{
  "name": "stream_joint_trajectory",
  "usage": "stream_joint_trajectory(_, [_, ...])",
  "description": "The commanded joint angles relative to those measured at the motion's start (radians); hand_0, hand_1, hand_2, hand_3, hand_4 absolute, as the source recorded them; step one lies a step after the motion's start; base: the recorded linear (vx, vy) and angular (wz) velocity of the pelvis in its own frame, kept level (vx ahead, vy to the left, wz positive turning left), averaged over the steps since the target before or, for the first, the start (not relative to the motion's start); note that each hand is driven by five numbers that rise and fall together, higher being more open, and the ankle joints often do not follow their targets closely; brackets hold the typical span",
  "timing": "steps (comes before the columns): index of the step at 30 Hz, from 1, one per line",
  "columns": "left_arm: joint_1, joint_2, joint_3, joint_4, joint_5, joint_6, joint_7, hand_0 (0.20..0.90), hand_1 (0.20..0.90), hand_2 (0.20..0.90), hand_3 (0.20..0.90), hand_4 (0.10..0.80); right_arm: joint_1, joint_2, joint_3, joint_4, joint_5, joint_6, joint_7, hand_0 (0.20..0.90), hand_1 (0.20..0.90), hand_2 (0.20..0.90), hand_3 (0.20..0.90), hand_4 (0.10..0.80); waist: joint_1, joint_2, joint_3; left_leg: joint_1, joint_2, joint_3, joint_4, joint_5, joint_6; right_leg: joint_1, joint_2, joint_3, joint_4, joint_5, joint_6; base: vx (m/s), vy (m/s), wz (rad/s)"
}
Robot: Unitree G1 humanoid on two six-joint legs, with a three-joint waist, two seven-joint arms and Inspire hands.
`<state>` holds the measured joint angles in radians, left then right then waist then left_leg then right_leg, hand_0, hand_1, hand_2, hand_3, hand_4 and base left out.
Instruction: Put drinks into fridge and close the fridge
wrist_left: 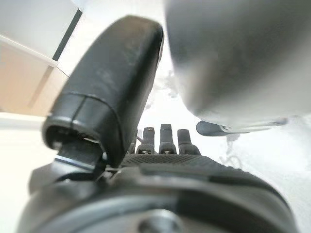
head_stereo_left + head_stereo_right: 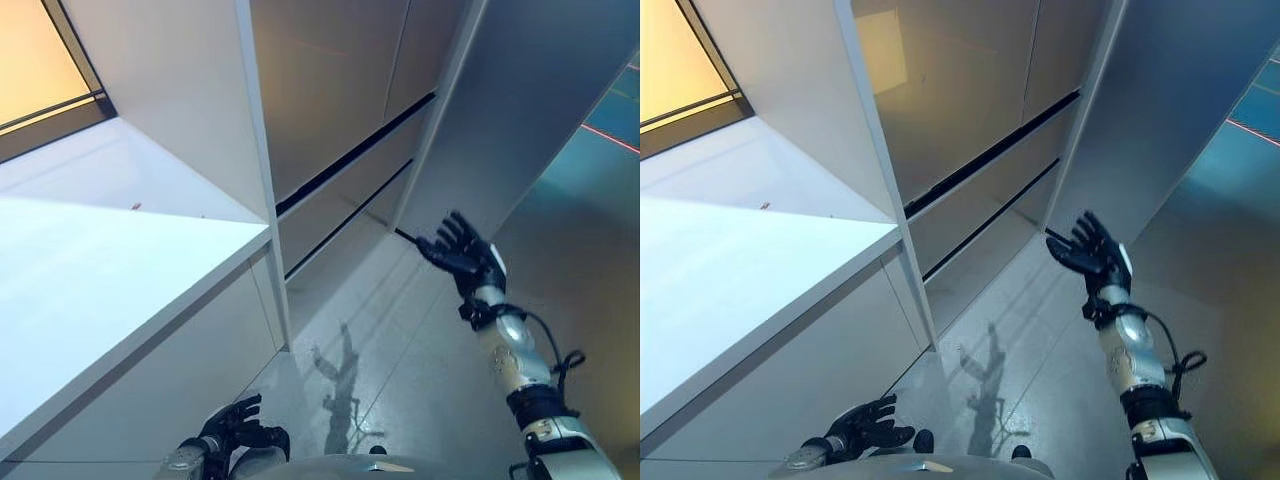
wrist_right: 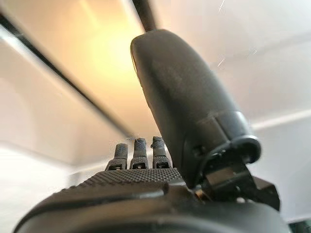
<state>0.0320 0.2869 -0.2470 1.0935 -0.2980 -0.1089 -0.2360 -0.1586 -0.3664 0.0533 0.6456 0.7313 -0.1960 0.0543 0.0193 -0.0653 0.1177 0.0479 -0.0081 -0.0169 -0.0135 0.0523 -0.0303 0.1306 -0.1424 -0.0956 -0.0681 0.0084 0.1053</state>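
Both hands are holding nothing; the right hand [image 2: 462, 255] is reaching up with fingers spread, hovering near the edge of the grey fridge door [image 2: 520, 100]; the left hand [image 2: 235, 428] is hanging low with relaxed fingers beside the white counter [image 2: 90, 290]; drinks are showing in no view.

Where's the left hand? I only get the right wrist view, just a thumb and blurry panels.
Observer: The left hand hangs low, below the white counter, open and empty.
Operator: What is the right hand near?
Observer: The right hand is raised, fingers spread, by the edge of the tall grey panel. I cannot tell whether it touches.
Operator: Any drinks around?
Observer: None shows in either eye view.
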Motion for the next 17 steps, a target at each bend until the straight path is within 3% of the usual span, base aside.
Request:
stream_joint_trajectory(1, [-0.024, -0.048, -0.031, 0.025, -0.014, -0.028, -0.007, 0.900, 0.900, 0.900, 0.900, 0.800, -0.012, 0.019, -0.018, 0.022, 0.011, -0.041, 0.048, 0.900, 0.900, 0.900, 0.900, 0.800, -0.002, 0.029, -0.038, 0.069, -0.011, 0.117, -0.052, -0.072, 0.034, -0.035, 0.083, -0.023, -0.005, 0.043, -0.049, -0.031, -0.088, 0.13])
stream_joint_trajectory(6, [-0.038, -0.056, -0.014, 0.049, 0.001, -0.018, -0.029, 0.900, 0.900, 0.900, 0.900, 0.800, 0.052, 0.102, 0.014, 0.250, -0.056, -0.006, 0.058, 0.900, 0.900, 0.900, 0.900, 0.800, -0.006, 0.041, -0.045, 0.074, -0.007, 0.114, -0.058, -0.064, 0.031, -0.026, 0.093, -0.030, -0.010, 0.039, -0.057, -0.025, -0.072, 0.01])
stream_joint_trajectory(12, [-0.054, -0.058, 0.004, 0.095, 0.004, -0.026, -0.054, 0.900, 0.900, 0.900, 0.900, 0.800, 0.071, 0.118, 0.050, 0.498, -0.205, 0.090, 0.094, 0.900, 0.900, 0.900, 0.900, 0.800, -0.006, 0.053, -0.053, 0.075, -0.001, 0.103, -0.070, -0.051, 0.029, -0.018, 0.104, -0.033, -0.016, 0.035, -0.064, -0.013, -0.037, 0.06])
stream_joint_trajectory(17, [-0.048, -0.062, 0.028, 0.115, 0.009, -0.038, -0.048, 0.900, 0.900, 0.900, 0.900, 0.800, 0.102, 0.131, 0.074, 0.573, -0.290, 0.133, 0.137, 0.900, 0.900, 0.900, 0.900, 0.800, -0.011, 0.054, -0.058, 0.079, 0.003, 0.098, -0.074, -0.046, 0.027, -0.012, 0.112, -0.028, -0.015, 0.031, -0.067, 0.028, -0.015, 0.00])
